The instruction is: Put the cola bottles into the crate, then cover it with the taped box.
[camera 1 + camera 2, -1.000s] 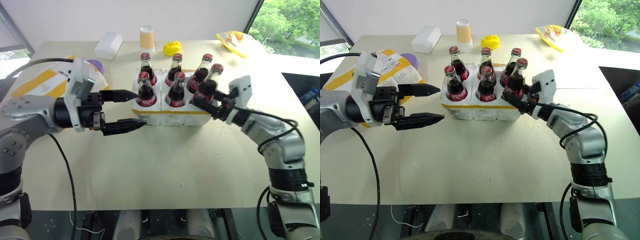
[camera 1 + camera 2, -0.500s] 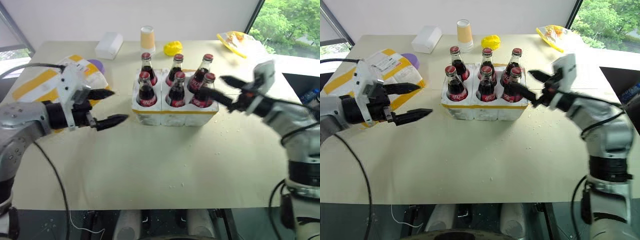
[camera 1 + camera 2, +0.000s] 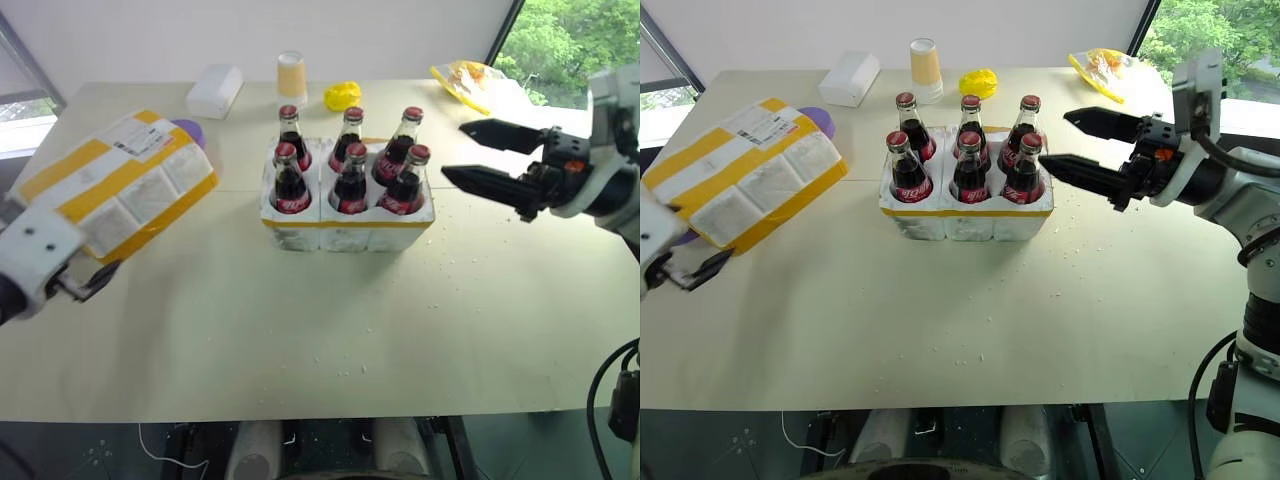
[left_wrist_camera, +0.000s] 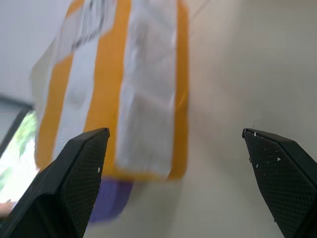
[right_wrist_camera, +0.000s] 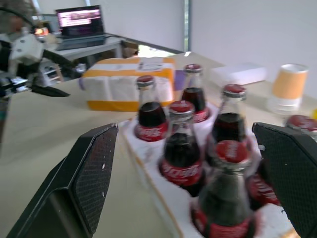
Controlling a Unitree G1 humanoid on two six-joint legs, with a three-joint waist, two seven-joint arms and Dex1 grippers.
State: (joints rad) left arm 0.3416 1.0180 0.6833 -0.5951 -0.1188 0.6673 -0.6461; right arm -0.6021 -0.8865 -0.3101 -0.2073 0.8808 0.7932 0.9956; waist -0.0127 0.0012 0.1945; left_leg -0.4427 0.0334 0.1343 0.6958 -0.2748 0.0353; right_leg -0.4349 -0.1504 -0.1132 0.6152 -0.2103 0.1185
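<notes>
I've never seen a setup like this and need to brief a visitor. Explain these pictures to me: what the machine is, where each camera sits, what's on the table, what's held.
This is a humanoid robot with two arms. Two pictures come from cameras on its head, looking down over a table. The other two come from a camera on each wrist, looking along that arm's black fingers.

On the table stands a white foam crate with six cola bottles in it. To the left lies the taped box, striped in yellow. Behind are a small white box, a paper cup and something yellow.

The left gripper and the right gripper are both open, holding nothing.
</notes>
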